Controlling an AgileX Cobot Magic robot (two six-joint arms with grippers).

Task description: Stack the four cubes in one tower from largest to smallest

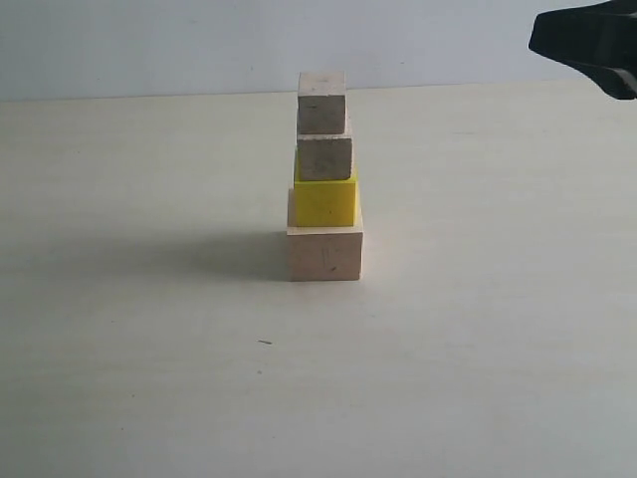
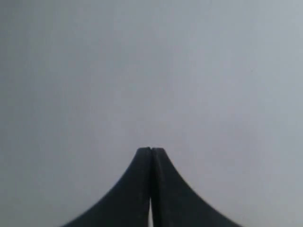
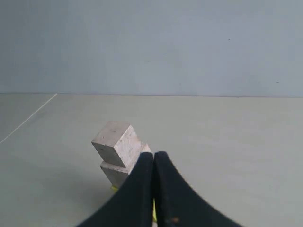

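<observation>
The tower stands mid-table in the exterior view: a large bare-wood cube (image 1: 324, 253) at the bottom, a yellow cube (image 1: 324, 202) on it, a small wood cube (image 1: 324, 156) above that, and the smallest wood cube (image 1: 322, 102) on top. The right wrist view shows the top cube (image 3: 115, 141) and the one beneath (image 3: 116, 171), with a sliver of yellow behind the fingers. My right gripper (image 3: 153, 154) is shut and empty, apart from the tower; part of it shows black at the exterior view's top right (image 1: 587, 45). My left gripper (image 2: 151, 149) is shut, empty, facing a blank grey wall.
The pale table (image 1: 478, 329) spreads wide on all sides of the tower. A grey wall (image 1: 149, 45) runs behind its far edge. A tiny dark speck (image 1: 265, 342) lies in front of the tower.
</observation>
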